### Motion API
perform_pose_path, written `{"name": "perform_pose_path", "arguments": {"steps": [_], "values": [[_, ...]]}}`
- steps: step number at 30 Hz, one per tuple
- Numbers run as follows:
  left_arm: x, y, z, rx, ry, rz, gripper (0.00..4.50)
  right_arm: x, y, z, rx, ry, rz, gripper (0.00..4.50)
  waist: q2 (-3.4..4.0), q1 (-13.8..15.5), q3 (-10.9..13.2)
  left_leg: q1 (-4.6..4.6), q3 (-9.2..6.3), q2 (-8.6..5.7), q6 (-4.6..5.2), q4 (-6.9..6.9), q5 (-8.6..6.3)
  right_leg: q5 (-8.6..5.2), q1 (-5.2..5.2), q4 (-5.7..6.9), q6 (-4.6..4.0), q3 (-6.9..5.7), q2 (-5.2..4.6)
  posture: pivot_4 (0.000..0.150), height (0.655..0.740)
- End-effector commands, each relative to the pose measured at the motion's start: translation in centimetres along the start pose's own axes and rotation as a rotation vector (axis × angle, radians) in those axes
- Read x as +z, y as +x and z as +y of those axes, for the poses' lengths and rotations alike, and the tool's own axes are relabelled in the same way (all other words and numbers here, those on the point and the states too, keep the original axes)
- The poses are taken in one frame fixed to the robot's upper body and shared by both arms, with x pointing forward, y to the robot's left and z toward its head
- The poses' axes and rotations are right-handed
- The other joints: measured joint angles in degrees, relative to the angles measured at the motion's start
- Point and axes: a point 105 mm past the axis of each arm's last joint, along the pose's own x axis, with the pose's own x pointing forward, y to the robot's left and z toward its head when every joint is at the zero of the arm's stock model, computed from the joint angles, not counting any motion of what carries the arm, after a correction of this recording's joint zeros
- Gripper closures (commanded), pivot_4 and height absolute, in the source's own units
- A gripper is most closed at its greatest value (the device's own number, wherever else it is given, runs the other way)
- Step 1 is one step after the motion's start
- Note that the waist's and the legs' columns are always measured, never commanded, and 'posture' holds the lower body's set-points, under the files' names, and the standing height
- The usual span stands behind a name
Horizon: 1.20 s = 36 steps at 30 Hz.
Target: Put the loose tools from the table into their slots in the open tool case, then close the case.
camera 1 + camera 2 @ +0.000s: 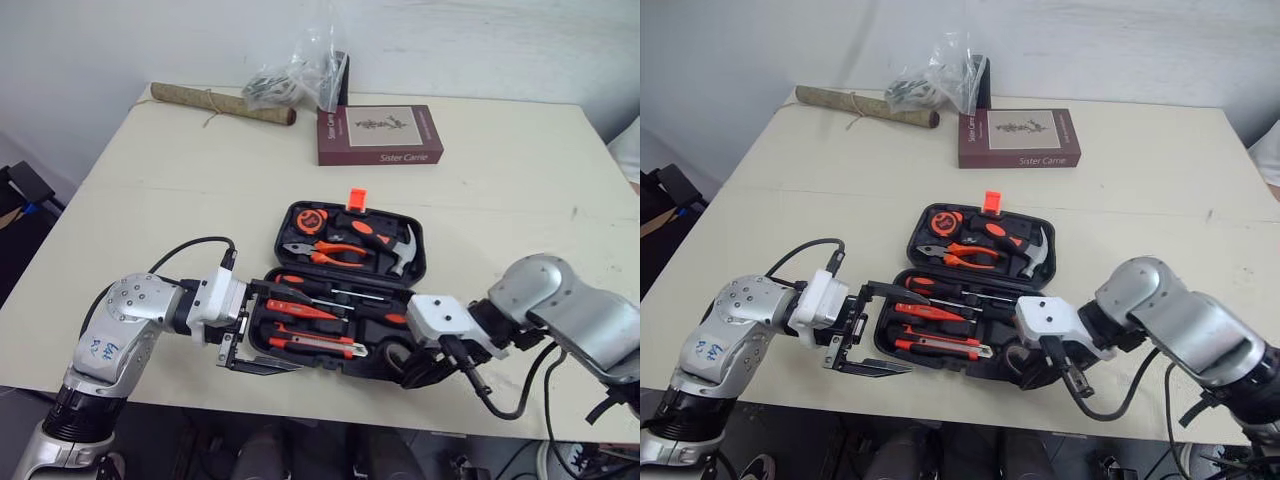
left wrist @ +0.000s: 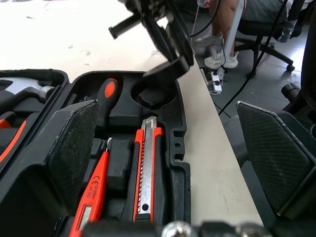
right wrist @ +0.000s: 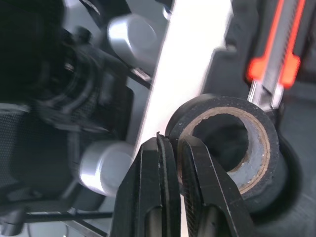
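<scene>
Black plastic with orange-handled tools inside, the open case (image 1: 420, 270) lies on the cream counter (image 1: 150, 200) toward its 6 o'clock edge, lid laid flat toward 12. The lid half holds a tape measure (image 1: 307, 220), pliers (image 1: 330, 255) and a hammer (image 1: 405, 250). The near half holds screwdrivers (image 1: 300, 308) and a knife (image 2: 146, 168). The tape roll (image 3: 275, 153) is held above the round well at the case's 5 o'clock corner, just beside the knife's end.

Well apart at the counter's far side, a maroon book (image 1: 380, 135) lies at 12 o'clock from the case. A clear bag (image 1: 295, 75) is behind it and a rolled mat (image 1: 220, 103) lies at 11. Past the counter edge, the left wrist view catches a seated person's legs (image 2: 224, 29).

The left arm is bent at the elbow, its forearm coming in level from 8 o'clock. The left gripper (image 1: 912, 334) stands at the case's 9 o'clock end with its jaws spread wide and nothing between them. One finger reaches over the tools and the other hangs off the counter's front edge.

The right forearm reaches in from 4 o'clock, wrist turned down over the case corner. The right gripper (image 3: 174, 142) has its jaws drawn nearly together with a thin gap, tips against the roll's wall. They pinch it.
</scene>
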Motion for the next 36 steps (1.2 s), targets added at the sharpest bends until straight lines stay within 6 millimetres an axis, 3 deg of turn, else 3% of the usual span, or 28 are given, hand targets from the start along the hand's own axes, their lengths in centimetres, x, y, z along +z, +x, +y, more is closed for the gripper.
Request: {"name": "perform_pose_path", "arguments": {"steps": [1,6,14,22,23,26,29,36], "values": [[0.5,0.0,0.0,0.02,0.032,0.011,0.0,-0.2,-0.3,-1.0,-0.048,-0.032,0.056,4.46,0.0,-0.1,0.0,0.0,0.0,0.01,0.0,0.0,0.0,0.0,0.0,0.0,0.0,0.0,0.0,0.15,0.74],[0.6,0.1,0.1,0.026,0.029,0.01,0.0,-1.3,-0.5,-1.7,-0.043,-0.018,0.165,4.46,0.0,-0.1,0.0,0.0,0.0,0.01,0.0,0.02,0.0,0.0,0.0,0.01,0.0,0.0,0.0,0.15,0.74],[0.6,0.1,0.5,0.054,0.04,0.014,0.0,-1.4,0.2,-2.6,-0.052,0.002,0.189,4.46,-0.11,-0.1,-0.1,0.0,0.0,0.01,0.02,0.05,-0.01,0.0,0.02,0.01,0.0,0.0,-0.01,0.15,0.74],[0.4,-0.1,0.4,0.079,0.027,0.015,0.0,-0.8,-0.3,-2.3,-0.029,-0.001,0.159,4.46,-0.13,-0.2,-0.1,0.03,0.0,0.02,0.02,0.06,-0.01,0.0,0.03,0.04,0.0,0.0,0.0,0.15,0.74],[0.3,-0.1,0.4,0.082,0.028,0.015,0.0,-0.8,-0.4,-2.1,-0.014,-0.004,0.162,3.6,-0.13,-0.2,-0.1,0.03,0.0,0.02,0.02,0.06,-0.01,0.0,0.03,0.05,0.0,0.0,0.0,0.15,0.74],[0.3,-0.1,0.2,0.085,0.031,0.016,0.0,-0.4,-0.7,-1.8,0.014,-0.02,0.138,2.29,-0.13,-0.1,-0.1,0.03,0.0,0.01,0.02,0.03,-0.01,0.0,0.01,0.04,0.0,0.0,-0.01,0.15,0.74],[0.3,-0.6,0.4,0.099,0.036,0.024,0.0,1.4,-1.9,-1.6,0.055,-0.041,0.034,0.8,-0.13,-0.1,-0.1,0.0,0.0,0.01,0.04,0.03,-0.03,0.0,0.01,0.01,0.0,-0.02,-0.02,0.15,0.74],[0.4,-1.9,0.8,0.123,0.037,0.042,0.0,1.7,-5.2,-1.1,0.075,0.005,-0.097,0.8,-0.14,-0.1,-0.1,0.01,-0.01,0.02,0.05,0.0,-0.03,0.0,0.01,-0.02,0.0,-0.05,-0.02,0.15,0.74]]}}
